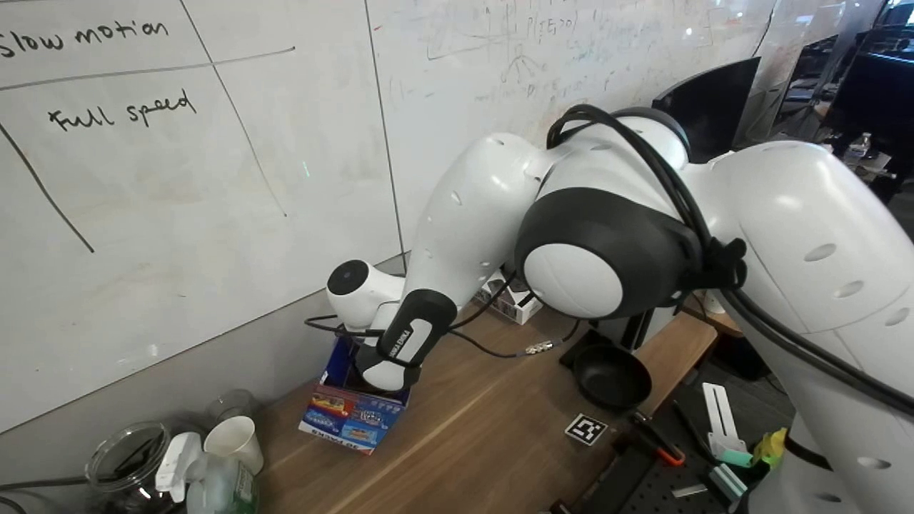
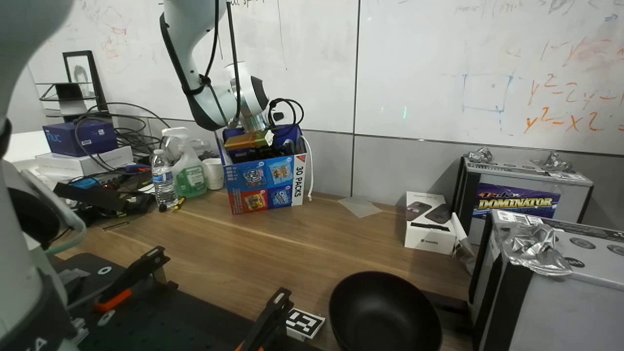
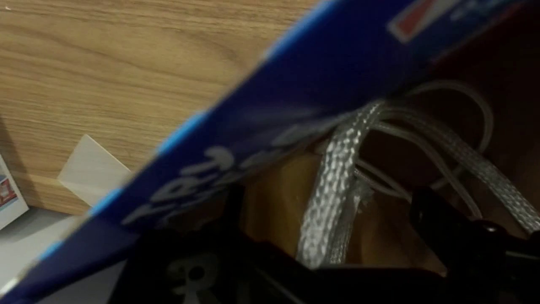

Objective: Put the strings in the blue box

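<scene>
some strings [image 3: 322, 211] lie in the blue box [image 2: 265, 183], one over its edge; fingers [image 3: 441, 232] spread.

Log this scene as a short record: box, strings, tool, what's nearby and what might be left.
Blue box: open-topped, standing on the wooden table
Strings: loops inside the box; one white cord hangs outside its edge
Tool: open, in the box opening
Nearby: spray bottle, white cup
Left: probably tuck in the hanging cord, then withdraw
</scene>
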